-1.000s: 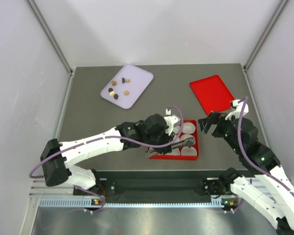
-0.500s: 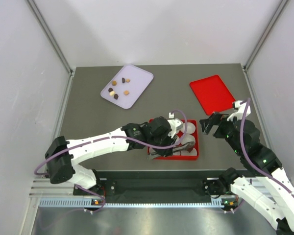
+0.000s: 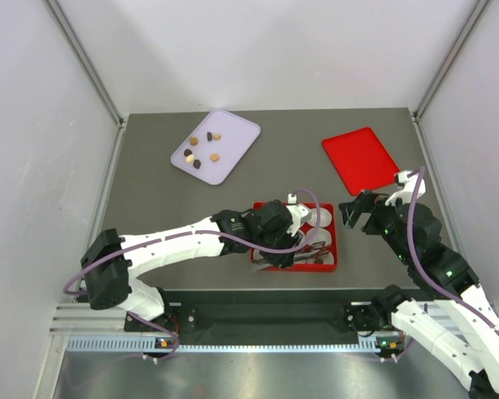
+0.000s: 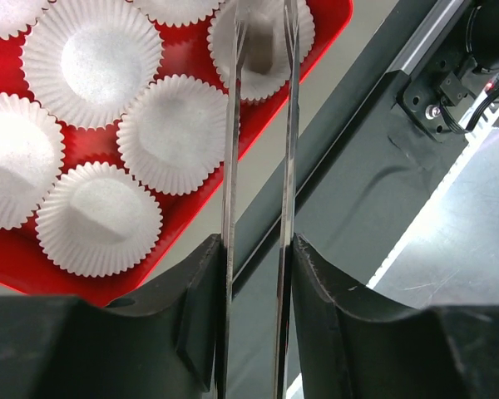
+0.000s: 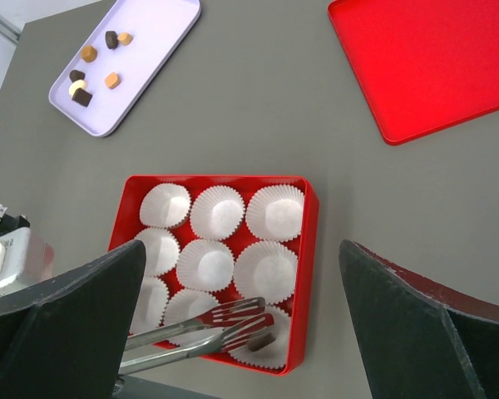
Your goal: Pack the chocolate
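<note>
L end effector (image 4: 258, 249) clamped on the tongs (image 4: 231, 150); tong tips sit at the near-right corner cup (image 5: 276, 356) of the red box (image 5: 310, 249); one dark chocolate (image 5: 260, 341) lies in that cup by the tips, so I judge this the drop-off step; other pcs (image 5: 90, 55) wait on the lilac tray (image 5: 162, 25); R end effector (image 3: 355, 213) spread wide, empty. Next: lift tongs clear w/o snagging the paper, then fetch another pc from the tray.

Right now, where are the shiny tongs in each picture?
Top external: the tongs are low in the middle, over the near right part of the red box.
Left wrist: the tongs are in the centre, two thin blades running from top to bottom, tips over the box's cups.
Right wrist: the tongs are at the bottom, left of centre, pointing right into the box.
Shared landmark: the red box of white cups.
</note>
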